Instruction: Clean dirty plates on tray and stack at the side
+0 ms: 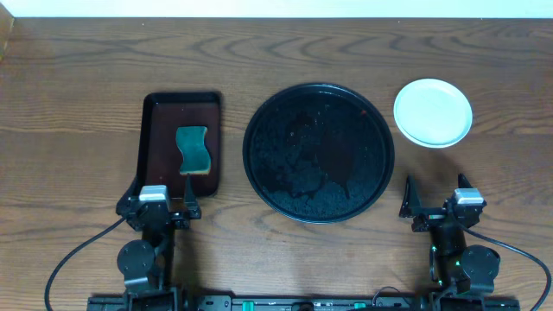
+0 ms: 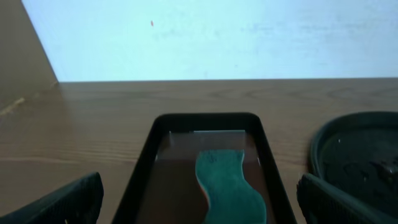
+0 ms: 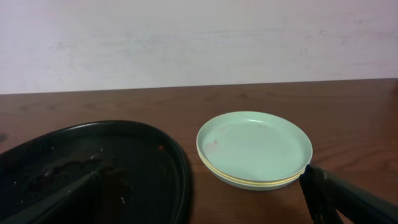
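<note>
The large round black tray [image 1: 318, 152] sits mid-table with crumbs and small red smears on it and no plates on it; it also shows in the right wrist view [image 3: 93, 168] and at the right edge of the left wrist view [image 2: 357, 155]. The plates [image 1: 433, 112] stand stacked at the tray's right, a pale one on top with a yellow rim between [image 3: 255, 146]. My left gripper [image 1: 158, 200] is open and empty near the front edge. My right gripper [image 1: 439, 203] is open and empty, in front of the stack.
A small rectangular dark-brown tray [image 1: 155, 130] lies left of the black tray and holds a green sponge [image 1: 193, 150], also seen in the left wrist view [image 2: 230, 183]. A pale wall stands behind the table's far edge.
</note>
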Action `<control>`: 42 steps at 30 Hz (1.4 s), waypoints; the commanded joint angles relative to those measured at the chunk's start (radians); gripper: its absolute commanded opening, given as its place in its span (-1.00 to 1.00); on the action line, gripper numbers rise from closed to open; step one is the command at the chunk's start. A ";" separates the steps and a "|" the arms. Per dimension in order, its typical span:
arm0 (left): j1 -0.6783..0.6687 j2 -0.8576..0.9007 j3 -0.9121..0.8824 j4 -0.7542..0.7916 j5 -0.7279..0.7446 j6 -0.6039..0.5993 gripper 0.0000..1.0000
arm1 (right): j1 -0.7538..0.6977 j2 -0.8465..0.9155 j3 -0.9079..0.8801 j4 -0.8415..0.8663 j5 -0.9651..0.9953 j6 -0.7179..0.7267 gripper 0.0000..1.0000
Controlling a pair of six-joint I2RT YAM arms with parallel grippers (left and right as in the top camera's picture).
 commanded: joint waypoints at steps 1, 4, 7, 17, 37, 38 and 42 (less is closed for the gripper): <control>-0.018 -0.038 -0.003 -0.066 0.006 0.024 0.99 | -0.009 -0.006 -0.002 -0.005 0.006 -0.012 0.99; -0.031 -0.039 -0.003 -0.067 0.006 0.024 0.99 | -0.009 -0.006 -0.002 -0.005 0.006 -0.012 0.98; -0.053 -0.039 -0.003 -0.068 0.006 0.024 0.99 | -0.009 -0.006 -0.002 -0.005 0.006 -0.012 0.99; -0.121 -0.039 -0.003 -0.068 0.006 0.024 0.99 | -0.009 -0.005 -0.002 -0.005 0.006 -0.012 0.98; -0.121 -0.039 -0.003 -0.080 -0.120 -0.030 0.99 | -0.009 -0.005 -0.002 -0.004 0.006 -0.012 0.99; -0.121 -0.039 -0.003 -0.080 -0.121 -0.030 0.99 | -0.009 -0.005 -0.002 -0.005 0.006 -0.012 0.99; -0.121 -0.039 -0.003 -0.080 -0.118 -0.029 0.99 | -0.009 -0.005 -0.002 -0.004 0.006 -0.012 0.99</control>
